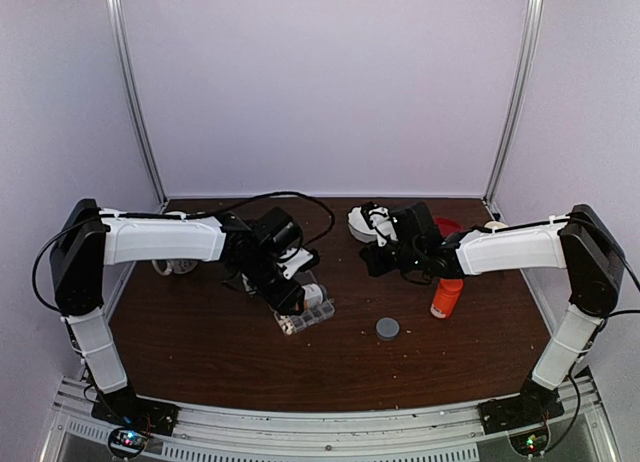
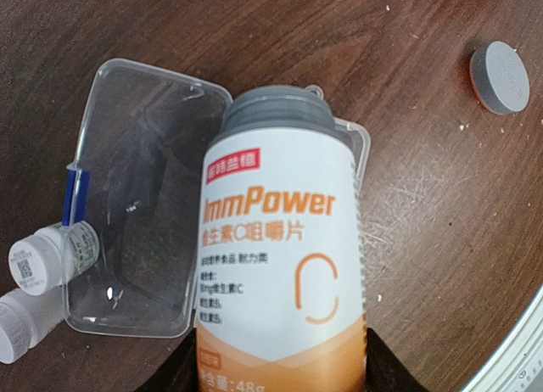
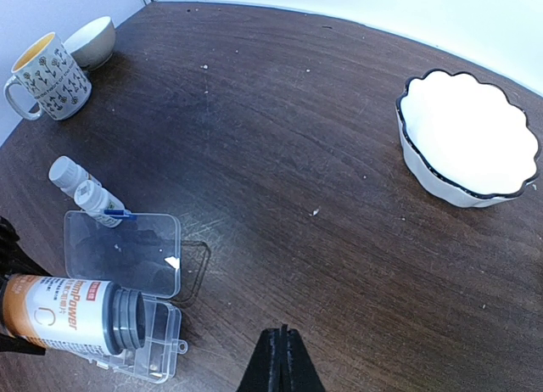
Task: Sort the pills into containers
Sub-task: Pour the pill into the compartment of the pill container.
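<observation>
Left gripper clamped round the ImmPower bottle — mouth over the organizer box, lower left of the right-wrist view. Tip slowly, tapping gently — pills unseen, probably inside. Keep shut right gripper clear.

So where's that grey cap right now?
In the top view the grey cap lies flat on the table, between the pill organizer to its left and the orange bottle to its right.

Clear organizer box; orange-white bottle; grey cap.
</observation>
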Tool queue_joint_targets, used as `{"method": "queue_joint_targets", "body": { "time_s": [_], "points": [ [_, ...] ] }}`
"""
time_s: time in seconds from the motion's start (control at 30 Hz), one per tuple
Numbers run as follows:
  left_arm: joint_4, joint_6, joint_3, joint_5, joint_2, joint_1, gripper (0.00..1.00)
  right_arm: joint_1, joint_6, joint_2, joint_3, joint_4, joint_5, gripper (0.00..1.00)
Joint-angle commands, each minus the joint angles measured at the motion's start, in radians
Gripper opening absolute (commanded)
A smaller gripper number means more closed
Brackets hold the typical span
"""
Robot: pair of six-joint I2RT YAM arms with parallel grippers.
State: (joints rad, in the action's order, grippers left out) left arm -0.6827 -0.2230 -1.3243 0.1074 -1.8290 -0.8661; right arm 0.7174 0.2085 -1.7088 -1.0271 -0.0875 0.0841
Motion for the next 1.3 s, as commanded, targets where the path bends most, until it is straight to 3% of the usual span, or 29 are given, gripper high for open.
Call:
{"method": "queue_joint_targets", "body": {
  "time_s": [0.0,0.17,1.27],
  "points": [
    [-0.022,-0.004,-0.038,-0.029,-0.016,-0.006,0.0,-0.003,-0.006,0.014,0.001,-0.017,-0.016,0.0],
    [0.029,-0.002,-0.013,-0.021,0.005,-0.008,0.0,-0.003,-0.005,0.015,0.001,-0.017,-0.016,0.0],
    [-0.051,0.006,-0.072,-0.071,-0.011,-0.02,0.0,-0.003,-0.008,0.005,-0.008,-0.011,-0.007,0.0]
  ]
}}
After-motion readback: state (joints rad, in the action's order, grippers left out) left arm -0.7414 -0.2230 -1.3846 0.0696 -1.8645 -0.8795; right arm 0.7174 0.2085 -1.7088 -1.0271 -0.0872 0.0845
